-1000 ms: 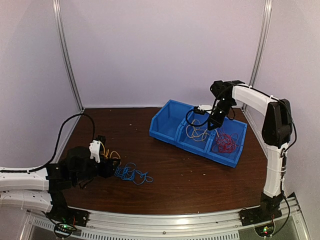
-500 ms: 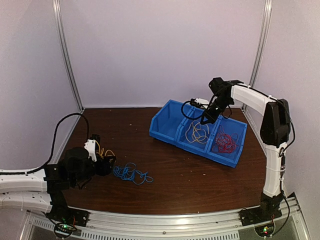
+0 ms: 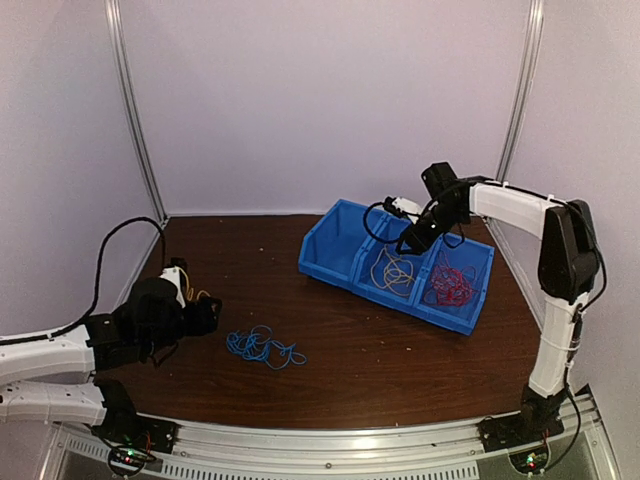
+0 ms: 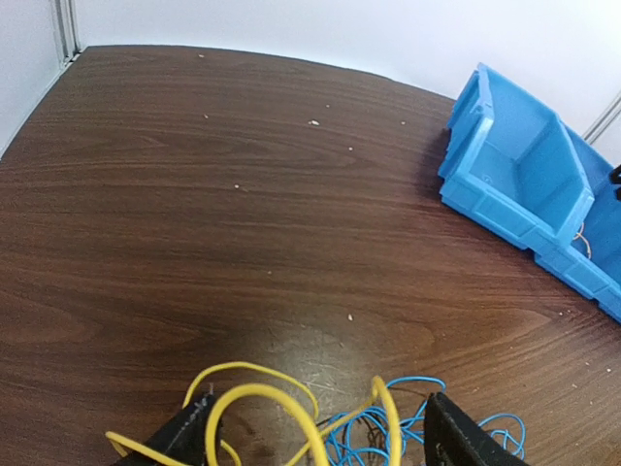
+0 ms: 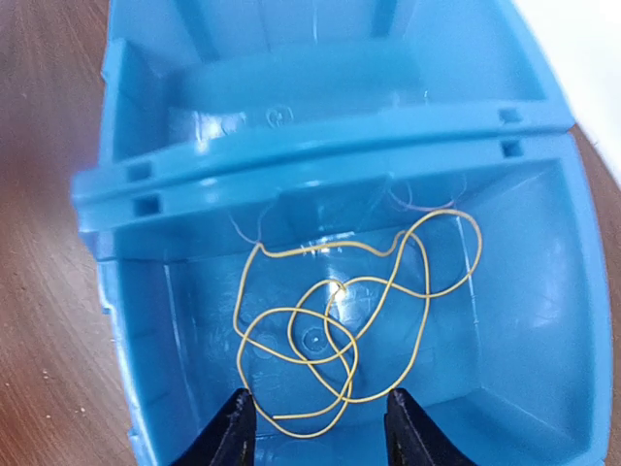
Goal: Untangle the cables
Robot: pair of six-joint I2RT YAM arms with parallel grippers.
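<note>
The cables lie in several places. A blue bunch (image 3: 262,348) (image 4: 388,427) rests on the table. Yellow loops (image 4: 262,400) arch between the wide-apart fingers of my left gripper (image 4: 315,445) (image 3: 207,315), which is open; one loop hangs at its left finger (image 4: 184,442). A thin yellow cable (image 5: 340,320) (image 3: 395,270) lies on the floor of the blue bin's (image 3: 322,268) middle compartment. My right gripper (image 5: 320,432) (image 3: 410,243) hovers open above it, holding nothing. A red bunch (image 3: 450,285) fills the right compartment.
The bin's left compartment (image 4: 514,175) (image 3: 335,243) holds nothing. The bin stands at an angle at the back right of the brown table (image 3: 250,260). White walls and metal posts enclose the table. The left arm's black cable (image 3: 110,260) loops at the left edge.
The right gripper has opened and dropped the yellow cable into the middle compartment, shifting slightly left. The left arm has drawn back leftward from the blue bunch, with yellow loops still at its fingers.
</note>
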